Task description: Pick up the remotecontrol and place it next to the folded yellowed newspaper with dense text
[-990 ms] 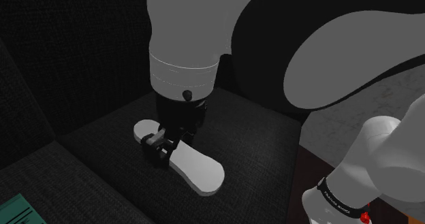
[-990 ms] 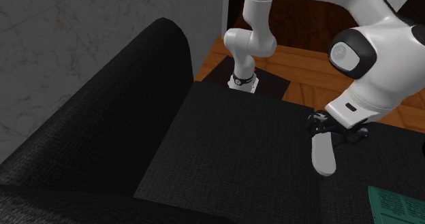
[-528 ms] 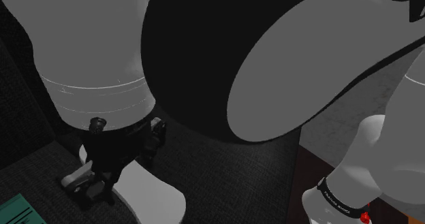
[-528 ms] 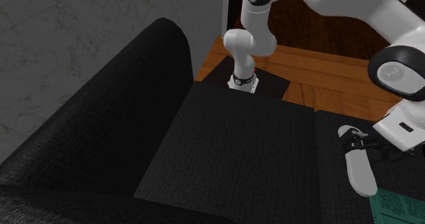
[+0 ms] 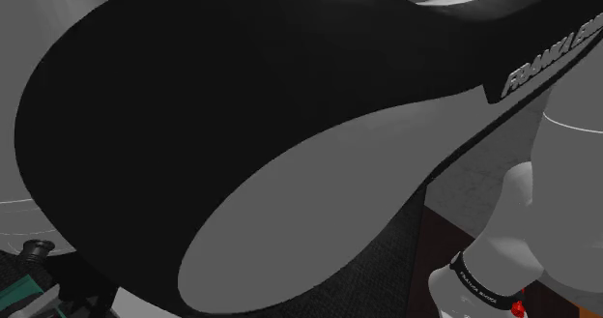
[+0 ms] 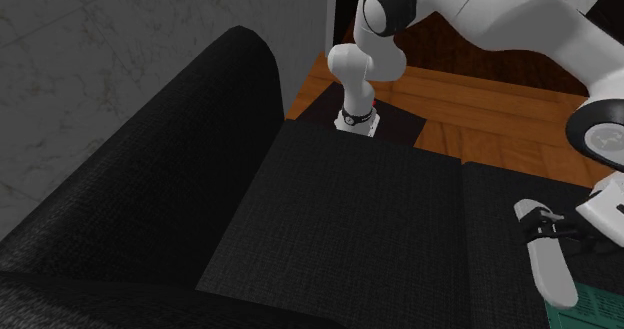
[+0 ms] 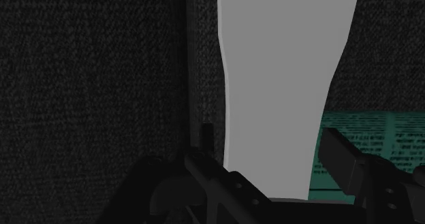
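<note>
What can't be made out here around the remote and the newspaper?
Second exterior view: the teal newspaper is cut off by the picture's lower right corner; the remote overlaps its edge, so their gap cannot be judged.
Shoulder view: the arm's link, close to the camera, hides part of the remote; the gripper covers part of the newspaper, which is cut off by the picture's lower left corner.
Wrist view: the remote, clasped by the gripper, covers part of the newspaper; its print is too small to read.

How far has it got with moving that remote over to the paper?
Done: the pale remote is clasped in the tool, so the pick-up looks finished. In hand: the tool holds it over the dark sofa cushion, its far end at the edge of the green printed newspaper. Left: set it down beside that paper and let go.
</note>
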### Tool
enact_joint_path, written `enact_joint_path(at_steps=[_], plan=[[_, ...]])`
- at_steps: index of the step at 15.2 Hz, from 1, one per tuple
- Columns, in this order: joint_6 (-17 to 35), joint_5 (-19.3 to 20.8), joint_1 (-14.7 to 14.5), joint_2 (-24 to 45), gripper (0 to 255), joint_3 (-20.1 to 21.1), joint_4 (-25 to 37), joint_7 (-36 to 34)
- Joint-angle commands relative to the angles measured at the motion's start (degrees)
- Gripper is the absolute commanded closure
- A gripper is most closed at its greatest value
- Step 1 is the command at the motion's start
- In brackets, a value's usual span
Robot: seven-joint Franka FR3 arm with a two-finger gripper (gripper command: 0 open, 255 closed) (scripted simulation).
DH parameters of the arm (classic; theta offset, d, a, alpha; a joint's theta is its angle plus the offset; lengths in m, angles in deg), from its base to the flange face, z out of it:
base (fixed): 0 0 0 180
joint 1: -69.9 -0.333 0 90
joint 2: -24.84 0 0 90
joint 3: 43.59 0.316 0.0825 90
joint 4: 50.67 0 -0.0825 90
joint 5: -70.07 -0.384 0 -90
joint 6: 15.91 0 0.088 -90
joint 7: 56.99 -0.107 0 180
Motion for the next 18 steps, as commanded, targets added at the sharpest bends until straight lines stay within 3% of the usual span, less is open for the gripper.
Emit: enact_joint_path(at_steps=[1, 12, 18], plan=[[1.4, 0.3, 0.0, 0.3, 255, -0.1, -1.2, -0.3], [8.6, 2.8, -0.4, 2.9, 255, -1.4, -6.5, -2.2], [8.6, 2.8, -0.4, 2.9, 255, -1.4, -6.5, -2.2]])
